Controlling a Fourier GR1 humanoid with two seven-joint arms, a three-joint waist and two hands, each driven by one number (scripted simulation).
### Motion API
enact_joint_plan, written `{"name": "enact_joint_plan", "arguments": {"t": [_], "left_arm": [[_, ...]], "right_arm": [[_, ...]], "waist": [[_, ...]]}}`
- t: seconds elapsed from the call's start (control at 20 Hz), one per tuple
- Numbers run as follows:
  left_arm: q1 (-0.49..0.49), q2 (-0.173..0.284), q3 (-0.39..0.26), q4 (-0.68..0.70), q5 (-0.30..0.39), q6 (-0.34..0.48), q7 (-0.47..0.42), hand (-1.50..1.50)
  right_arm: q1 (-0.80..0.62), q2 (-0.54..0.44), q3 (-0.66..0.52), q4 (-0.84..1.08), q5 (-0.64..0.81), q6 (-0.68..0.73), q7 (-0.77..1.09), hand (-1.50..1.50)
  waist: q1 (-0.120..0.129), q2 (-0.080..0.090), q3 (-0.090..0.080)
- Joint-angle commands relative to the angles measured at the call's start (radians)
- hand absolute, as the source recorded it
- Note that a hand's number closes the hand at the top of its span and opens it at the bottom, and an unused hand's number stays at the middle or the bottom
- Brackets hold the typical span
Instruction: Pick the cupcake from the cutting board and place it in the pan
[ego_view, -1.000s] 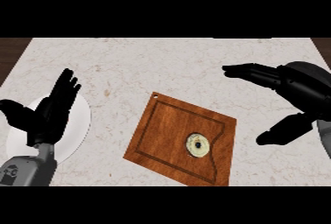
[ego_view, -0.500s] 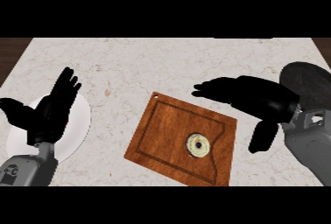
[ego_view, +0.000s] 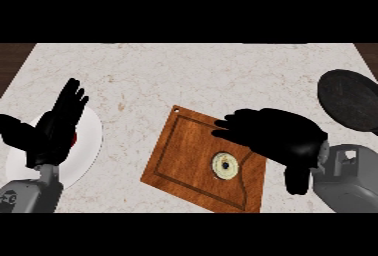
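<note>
Just below and left of the right hand (ego_view: 284, 137): cupcake (ego_view: 225, 165), seen from above as a pale round with a darker centre, sitting on the cutting board (ego_view: 181, 150), apart from the fingertips and not held. No brand, label or readable writing anywhere on board, pan or plate.

Right hand spread over the board's upper right part, fingers straight and apart, pointing left, thumb hanging down past the board's right edge; nothing between fingers and thumb. Grey forearm behind it at the lower right.

Up and to the right of that hand, near the counter's right side: pan (ego_view: 353, 100), dark and round, partly cut off by the view's edge, its inside showing only a dark surface, well apart from the cupcake.

Under the hand: wooden board, brown, lying turned at an angle on the pale marbled counter (ego_view: 184, 70), a groove running round its rim, its upper right corner hidden by the palm.

Far to the left of the right hand, across the board: left hand (ego_view: 52, 132), open and resting, fingers straight and pointing up, over a white plate (ego_view: 90, 142). A small red patch showing beside that hand on the plate, too hidden to identify.

Dark wood strips visible beyond the counter's upper corners.
</note>
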Motion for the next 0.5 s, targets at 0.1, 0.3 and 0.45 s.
{"name": "enact_joint_plan", "arguments": {"t": [0.1,0.3,0.45], "left_arm": [[0.009,-0.012,0.002,-0.038,-0.027,0.013,0.035,0.00],[-0.021,-0.072,0.008,0.107,-0.059,-0.022,-0.085,0.00],[-0.037,-0.022,0.075,0.087,-0.007,-0.077,-0.012,0.00]], "right_arm": [[0.069,0.006,0.053,-0.186,0.129,0.030,0.100,-1.50],[0.079,0.065,0.058,-0.112,0.220,0.003,0.051,-1.50],[0.054,0.183,0.059,-0.094,0.233,0.038,0.101,-1.50]], "waist": [[-0.008,-0.003,0.000],[-0.005,0.002,0.000],[-0.002,0.002,0.000]]}}
